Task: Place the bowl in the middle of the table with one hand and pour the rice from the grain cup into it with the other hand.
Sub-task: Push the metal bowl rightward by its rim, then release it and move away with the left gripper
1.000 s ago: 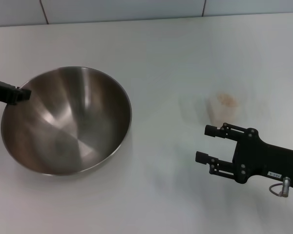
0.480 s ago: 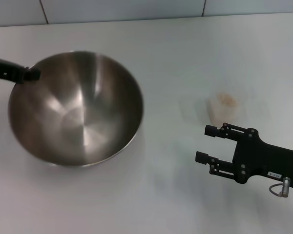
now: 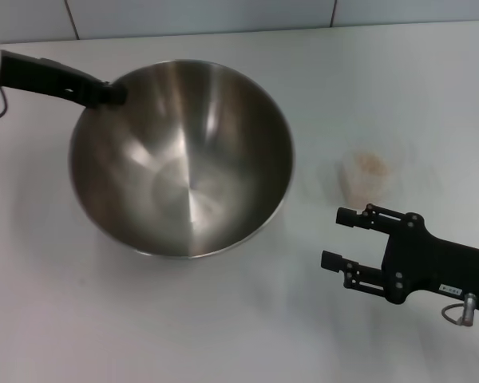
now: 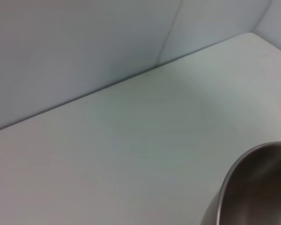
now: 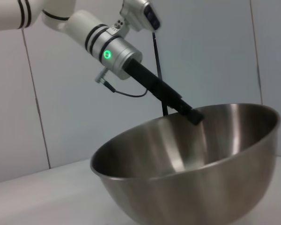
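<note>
Clearly gripping by the rim: left pincer (image 3: 112, 94) clenched on the bowl (image 3: 184, 159) at its far-left edge, arm reaching in from the left. Holds the bowl tilted, mouth tipped toward the robot, probably so that one thin edge grip can carry so wide a vessel toward the middle of the counter (image 3: 223, 335). Cannot tell whether the base touches the surface or hangs just above it.

Waiting to the right and nearer the robot: right pincer (image 3: 336, 237), fingers spread and holding nothing, aimed left toward the bowl, the grain cup (image 3: 366, 179) just beside its far finger. Stands upright and well apart from the bowl, with a pale patch of rice (image 3: 373, 163) showing inside. Likely kept back until the bowl is set down, since pouring needs a settled target.

Plain white, smooth and matte underfoot of it all. Backed by pale wall tiles (image 3: 199, 16) with dark seams.
</note>
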You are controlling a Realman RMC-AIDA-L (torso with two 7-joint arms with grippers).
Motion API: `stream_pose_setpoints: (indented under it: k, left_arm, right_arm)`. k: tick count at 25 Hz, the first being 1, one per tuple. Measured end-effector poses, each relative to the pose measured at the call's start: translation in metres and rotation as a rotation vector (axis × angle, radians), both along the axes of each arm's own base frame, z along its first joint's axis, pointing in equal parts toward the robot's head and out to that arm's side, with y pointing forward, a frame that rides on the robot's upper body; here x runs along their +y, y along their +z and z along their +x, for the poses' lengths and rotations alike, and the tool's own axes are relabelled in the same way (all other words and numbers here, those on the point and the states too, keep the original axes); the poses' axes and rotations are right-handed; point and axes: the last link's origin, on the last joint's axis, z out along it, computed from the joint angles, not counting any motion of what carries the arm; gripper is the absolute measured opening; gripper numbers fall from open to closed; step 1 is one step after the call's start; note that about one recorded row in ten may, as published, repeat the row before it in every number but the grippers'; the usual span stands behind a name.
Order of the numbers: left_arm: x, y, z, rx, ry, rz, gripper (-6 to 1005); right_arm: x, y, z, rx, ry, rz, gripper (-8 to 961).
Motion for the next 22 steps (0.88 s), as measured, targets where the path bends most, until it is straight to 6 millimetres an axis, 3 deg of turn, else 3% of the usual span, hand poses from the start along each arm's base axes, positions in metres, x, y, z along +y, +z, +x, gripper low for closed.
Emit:
stream_pose_setpoints:
  k: [16,22]
  left_arm:
    - [0.012,-0.046,0.021,0.031,-0.053,-0.077,40]
    - [0.013,-0.051,0.024,0.036,-0.059,-0.085,40]
  right_arm:
    - [0.001,0.001,-0.002,0.0,0.012,-0.004,662]
    - [0.002,0.001,-0.002,0.0,0.014,-0.005,661]
